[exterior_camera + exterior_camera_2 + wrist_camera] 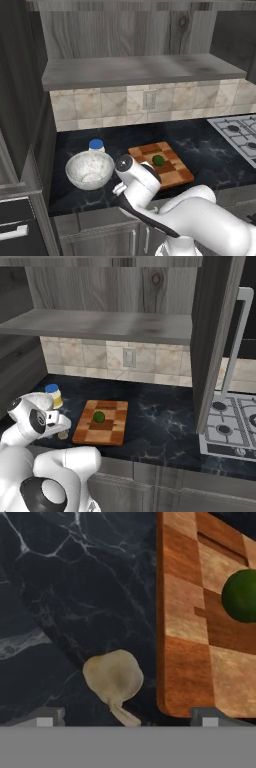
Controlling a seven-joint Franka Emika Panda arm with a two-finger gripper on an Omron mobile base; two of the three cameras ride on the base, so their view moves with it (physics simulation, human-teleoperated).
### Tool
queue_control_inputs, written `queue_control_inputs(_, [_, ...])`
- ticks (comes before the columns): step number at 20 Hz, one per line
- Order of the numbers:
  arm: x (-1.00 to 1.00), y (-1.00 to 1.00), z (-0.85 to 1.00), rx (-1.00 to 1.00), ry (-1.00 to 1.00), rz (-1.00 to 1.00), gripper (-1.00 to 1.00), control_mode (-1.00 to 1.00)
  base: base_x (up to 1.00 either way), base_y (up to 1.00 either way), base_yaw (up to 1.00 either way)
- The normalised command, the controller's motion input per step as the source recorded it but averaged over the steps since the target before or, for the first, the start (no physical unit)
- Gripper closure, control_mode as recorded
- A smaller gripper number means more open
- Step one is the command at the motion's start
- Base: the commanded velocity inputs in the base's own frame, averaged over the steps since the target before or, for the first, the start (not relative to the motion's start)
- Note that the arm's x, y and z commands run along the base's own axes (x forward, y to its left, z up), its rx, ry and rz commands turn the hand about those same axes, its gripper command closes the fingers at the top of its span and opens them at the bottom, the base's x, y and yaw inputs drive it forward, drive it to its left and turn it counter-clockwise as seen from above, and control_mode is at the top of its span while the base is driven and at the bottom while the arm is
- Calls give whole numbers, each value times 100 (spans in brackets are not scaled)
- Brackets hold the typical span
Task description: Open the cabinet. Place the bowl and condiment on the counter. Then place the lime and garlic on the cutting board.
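Note:
The cabinet stands open, its door [215, 341] swung out to the right and its grey shelf [145, 70] bare. On the black marble counter [210, 155] sit the speckled bowl [90, 170] and, behind it, the blue-lidded condiment [96, 145]. The lime [158, 160] rests on the checkered cutting board [170, 172]. The garlic [112, 679] lies on the counter just left of the board's edge [185, 637]. My gripper [127, 719] hangs open right over the garlic, one fingertip on each side, not touching it. In the right base view the garlic [63, 435] shows beside my hand.
A white stove [240, 135] with black burners fills the counter's right end. A tall dark unit [20, 125] closes off the left side. The open door's long silver handle [235, 341] hangs over the stove. A tiled backsplash with an outlet [148, 100] runs behind.

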Motion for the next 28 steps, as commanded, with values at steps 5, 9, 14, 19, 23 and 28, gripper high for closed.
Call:
queue_control_inputs(5, [0,-19,-35,0,0,1,-100,-100,0,0,0])
queue_control_inputs(9, [-1,-32,-41,0,0,2,-100,-100,0,0,0])
queue_control_inputs(14, [0,-46,-36,1,-1,3,-100,-100,0,0,0])
queue_control_inputs(19, [0,-36,-19,4,-2,3,-100,-100,0,0,0])
queue_control_inputs(23, [9,-14,-9,6,0,1,-100,-100,0,0,0])
queue_control_inputs(28, [7,-14,-20,5,-3,2,-100,-100,0,0,0])
